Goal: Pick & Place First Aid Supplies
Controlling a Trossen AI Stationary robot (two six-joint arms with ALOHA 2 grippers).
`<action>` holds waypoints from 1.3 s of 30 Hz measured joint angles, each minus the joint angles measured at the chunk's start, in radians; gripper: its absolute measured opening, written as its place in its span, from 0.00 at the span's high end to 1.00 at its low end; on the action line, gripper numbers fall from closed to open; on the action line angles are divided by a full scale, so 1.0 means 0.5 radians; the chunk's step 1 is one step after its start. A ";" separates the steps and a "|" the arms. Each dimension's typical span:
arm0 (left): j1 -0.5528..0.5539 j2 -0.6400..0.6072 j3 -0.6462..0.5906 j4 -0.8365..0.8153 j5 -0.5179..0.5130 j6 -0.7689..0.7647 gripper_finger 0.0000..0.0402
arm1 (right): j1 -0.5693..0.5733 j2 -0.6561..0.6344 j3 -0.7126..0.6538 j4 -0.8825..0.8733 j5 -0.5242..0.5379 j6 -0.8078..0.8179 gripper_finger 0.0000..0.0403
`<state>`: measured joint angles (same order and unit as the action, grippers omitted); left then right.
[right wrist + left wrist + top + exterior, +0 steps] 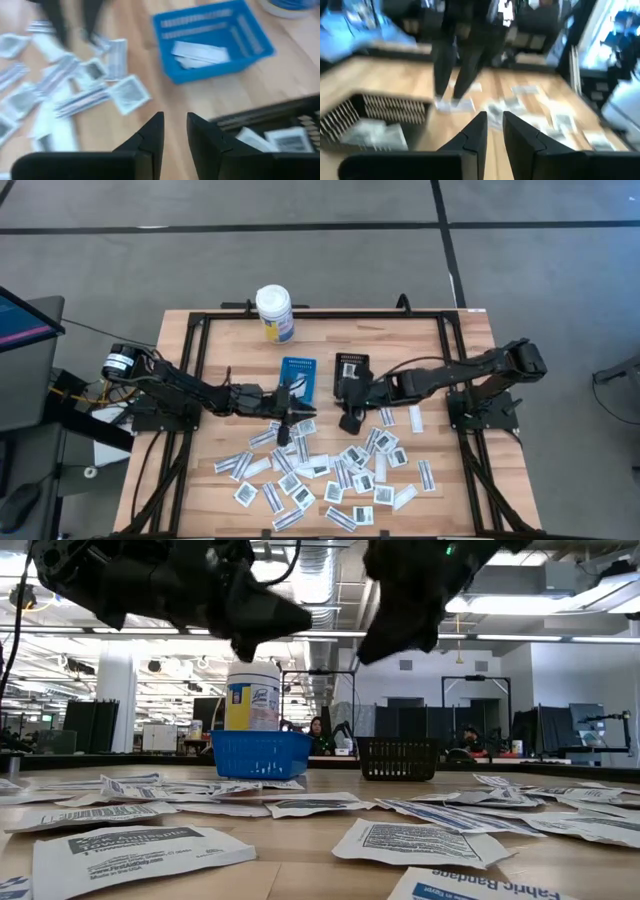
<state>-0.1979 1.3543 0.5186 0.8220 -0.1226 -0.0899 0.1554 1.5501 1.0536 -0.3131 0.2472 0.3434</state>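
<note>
White paper packets lie spread all over the near half of my wooden bench, some square with dark print and some thin strips. A few more lie inside the blue tray, and some sit in the black tray just beside it. Both trays are in the middle of the bench, past the pile. I see my left hand at the far edge of the pile, just below the blue tray, up in the air. Its two fingers are a little apart with nothing between them. My right hand is close by, just below the black tray, also up off the bench. Its fingers are a little apart too, and they hold nothing. The two hands are near each other but not touching. A white bottle with a yellow label stands at the far side of the bench, behind the blue tray.
</note>
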 joint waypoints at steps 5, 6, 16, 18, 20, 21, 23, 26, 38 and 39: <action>-0.136 -0.147 0.039 -0.513 -0.105 -0.092 0.79 | 0.171 0.000 0.011 0.015 -0.080 -0.007 0.81; -0.177 -0.185 0.045 -0.584 -0.135 -0.103 0.78 | 0.203 0.000 0.011 0.027 -0.080 -0.006 0.81; -0.746 -0.301 0.045 -1.022 -0.222 -0.405 0.74 | 0.378 0.270 0.012 0.551 -0.073 -0.190 0.81; -0.819 -0.265 0.045 -1.017 -0.223 -0.392 0.74 | 0.395 0.394 0.012 0.675 -0.074 -0.410 0.81; -0.843 -0.247 0.045 -1.018 -0.231 -0.359 0.74 | 0.397 0.512 0.012 0.787 -0.079 -0.762 0.81; -0.844 -0.240 0.045 -1.015 -0.237 -0.360 0.74 | 0.396 0.561 0.020 0.820 -0.080 -0.897 0.81; -0.840 -0.228 0.045 -1.016 -0.244 -0.399 0.74 | 0.397 0.645 0.052 0.842 -0.080 -1.141 0.81; -0.834 -0.206 0.045 -1.015 -0.303 -0.414 0.74 | 0.394 0.740 0.091 0.800 -0.078 -1.502 0.81; -0.786 0.043 0.044 -1.017 -0.706 -0.571 0.74 | 0.376 0.969 0.113 0.964 -0.073 -2.235 0.81; -0.770 0.073 0.044 -1.014 -0.708 -0.577 0.74 | 0.377 0.980 0.113 0.961 -0.062 -2.275 0.81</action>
<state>-0.5829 1.3908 0.5407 0.3151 -0.4766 -0.3785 0.3439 2.0399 1.1099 0.1673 0.2164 -0.7939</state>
